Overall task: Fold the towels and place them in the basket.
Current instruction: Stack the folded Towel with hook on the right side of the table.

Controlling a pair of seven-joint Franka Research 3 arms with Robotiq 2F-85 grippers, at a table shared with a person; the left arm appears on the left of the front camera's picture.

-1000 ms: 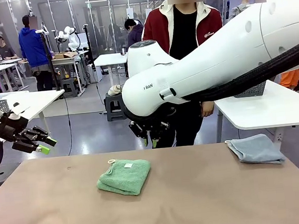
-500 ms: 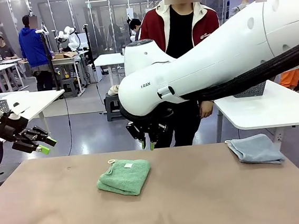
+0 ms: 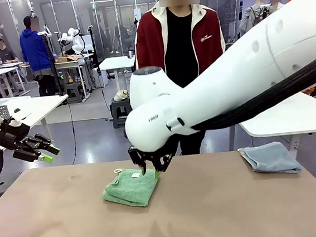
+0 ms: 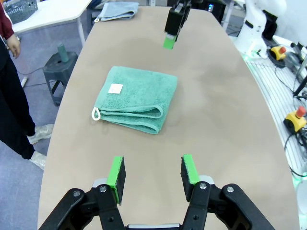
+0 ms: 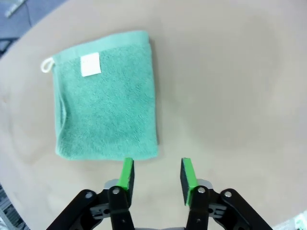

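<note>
Green towel point(image 3: 132, 186), folded with a white label and a loop at one corner, lies left of centre on the brown table point(image 3: 222, 207) in the front view. My right gripper point(image 3: 150, 170) hangs just above its far edge, fingers spread, holding nothing. My left gripper point(image 3: 45, 152) hovers off the table at the frame's left edge, fingers apart and empty. Blue towel point(image 3: 271, 158) sits crumpled at the table's far right.

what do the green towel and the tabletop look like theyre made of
Green towel: looks like terry cloth, soft and matte; a fuzzy looped pile shows, with a white label patch and a cord loop at one corner.
Table: smooth, matte brown surface, probably laminate or a similar coating; no grain is visible.
</note>
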